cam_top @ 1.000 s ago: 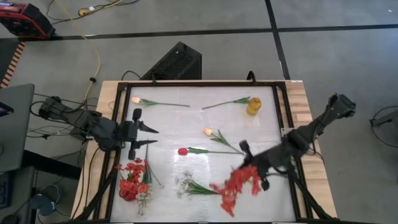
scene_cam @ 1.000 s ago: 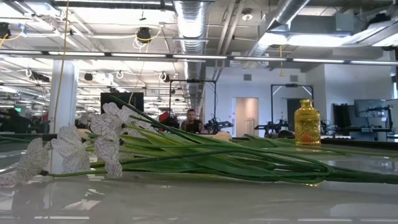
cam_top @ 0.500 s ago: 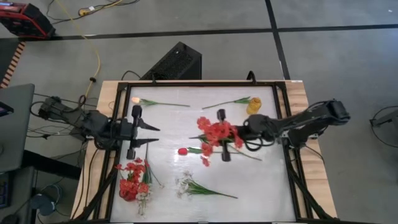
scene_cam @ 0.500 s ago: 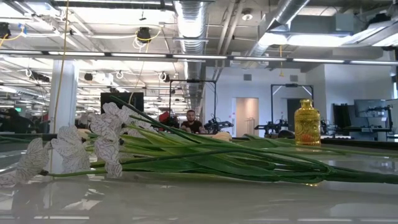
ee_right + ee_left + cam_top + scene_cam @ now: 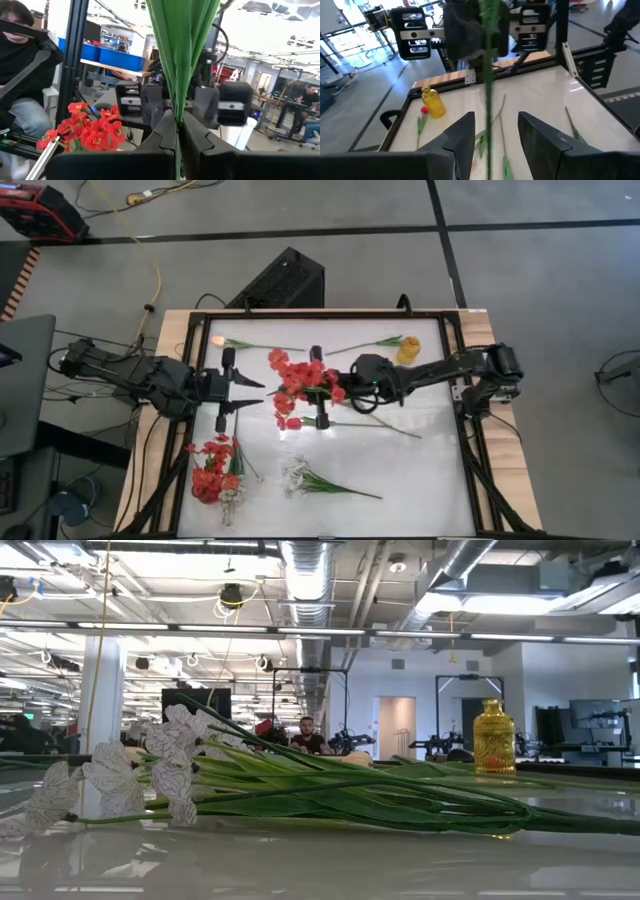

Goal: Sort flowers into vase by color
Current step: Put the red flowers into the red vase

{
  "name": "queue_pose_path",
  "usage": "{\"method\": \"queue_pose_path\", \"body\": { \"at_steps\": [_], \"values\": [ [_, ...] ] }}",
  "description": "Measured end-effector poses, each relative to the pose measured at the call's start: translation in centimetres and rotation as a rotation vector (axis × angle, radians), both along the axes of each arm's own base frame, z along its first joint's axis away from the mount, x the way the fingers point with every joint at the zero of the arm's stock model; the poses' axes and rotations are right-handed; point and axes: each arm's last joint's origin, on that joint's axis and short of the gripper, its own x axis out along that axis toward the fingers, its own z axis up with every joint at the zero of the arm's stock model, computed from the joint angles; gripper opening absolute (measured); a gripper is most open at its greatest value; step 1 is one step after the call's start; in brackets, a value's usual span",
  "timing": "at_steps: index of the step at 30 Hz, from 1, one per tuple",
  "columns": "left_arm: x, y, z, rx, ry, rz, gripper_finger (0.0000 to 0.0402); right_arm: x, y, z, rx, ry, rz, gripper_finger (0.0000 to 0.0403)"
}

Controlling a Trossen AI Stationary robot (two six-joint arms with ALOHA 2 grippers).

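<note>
Over the white table (image 5: 400, 470), the right end effector (image 5: 318, 387) is clenching the green stems of a red blossom cluster (image 5: 295, 380), holding it mid-table in front of the left end effector (image 5: 240, 394), whose fingers are standing apart and grasping nothing. A yellow vase (image 5: 407, 350) is standing near the far right corner, its printed pattern too small to read. More red blossoms (image 5: 210, 470) are lying near the left edge, white sprays (image 5: 120, 775) filling the low view.
</note>
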Motion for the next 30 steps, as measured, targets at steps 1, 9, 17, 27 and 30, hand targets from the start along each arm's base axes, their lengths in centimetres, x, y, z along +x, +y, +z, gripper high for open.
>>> {"method": "queue_pose_path", "body": {
  "at_steps": [1, 9, 17, 27, 30],
  "values": [
    [0.0, 0.0, 0.0, 0.0, -0.001, 0.001, 0.0139, 0.4, 0.0, 0.1, 0.0, -0.004, 0.001, 0.0031],
    [0.0, 0.0, 0.0, 0.002, -0.002, -0.001, 0.0139, 2.7, 0.3, 0.0, 0.003, -0.028, 0.005, 0.0033],
    [0.0, -0.1, 0.0, -0.039, -0.004, -0.017, 0.0139, 2.9, 0.3, 0.3, 0.007, -0.038, 0.005, 0.0035],
    [0.0, 0.0, 0.1, -0.071, -0.01, 0.022, 0.0028, 2.9, 0.3, 0.3, 0.04, -0.027, 0.014, 0.005],
    [0.0, 0.0, 0.1, -0.075, -0.011, 0.027, 0.0009, 2.9, 0.3, 0.3, 0.105, -0.013, 0.028, 0.0051]
  ]
}}
